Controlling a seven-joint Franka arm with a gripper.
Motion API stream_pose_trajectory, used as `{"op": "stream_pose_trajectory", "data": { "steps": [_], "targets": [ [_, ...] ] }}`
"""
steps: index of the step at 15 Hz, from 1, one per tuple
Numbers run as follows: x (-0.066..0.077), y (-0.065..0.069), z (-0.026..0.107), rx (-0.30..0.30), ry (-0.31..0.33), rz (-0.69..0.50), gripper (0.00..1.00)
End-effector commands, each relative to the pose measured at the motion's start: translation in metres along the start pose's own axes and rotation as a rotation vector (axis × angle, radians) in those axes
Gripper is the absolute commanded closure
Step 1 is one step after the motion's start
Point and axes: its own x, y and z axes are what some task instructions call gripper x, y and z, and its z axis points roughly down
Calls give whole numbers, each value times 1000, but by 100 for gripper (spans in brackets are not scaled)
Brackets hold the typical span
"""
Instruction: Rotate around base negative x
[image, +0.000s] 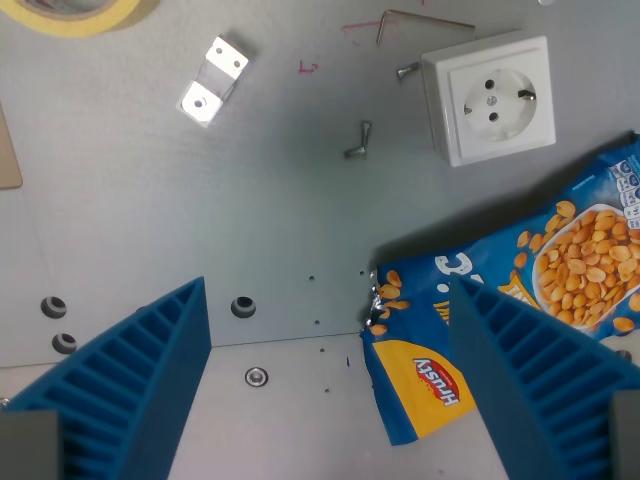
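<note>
The claw (330, 390) is seen from above in the wrist view, its two blue ribbed fingers (135, 385) spread wide apart with nothing held between them. Below it a grey metal tabletop (200, 220) is shown, marked by small holes and screw heads.

A blue peanut bag (500, 300) is laid flat at the wrist view's right, printed with golden nuts and a yellow and red logo; its lower edge is partly covered by the right-hand finger, and whether the two touch cannot be told. A white wall socket (490, 98) is placed above the bag, near it but apart. A hex key (420, 22) is seen at the upper edge, just beside the socket's upper corner, and a small screw (358, 140) lies left of the socket. A shiny metal bracket (212, 80) is set towards the upper left, well apart from the bag. A roll of yellow tape (75, 15) is cut off by the upper left corner.
</note>
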Motion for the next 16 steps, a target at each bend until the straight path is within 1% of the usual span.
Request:
{"op": "stream_pose_trajectory", "data": {
  "steps": [1, 16],
  "targets": [
    [0, 0, -3, -13, 7, 1, 0],
    [0, 0, -3, -213, 19, 3, 0]
  ]
}}
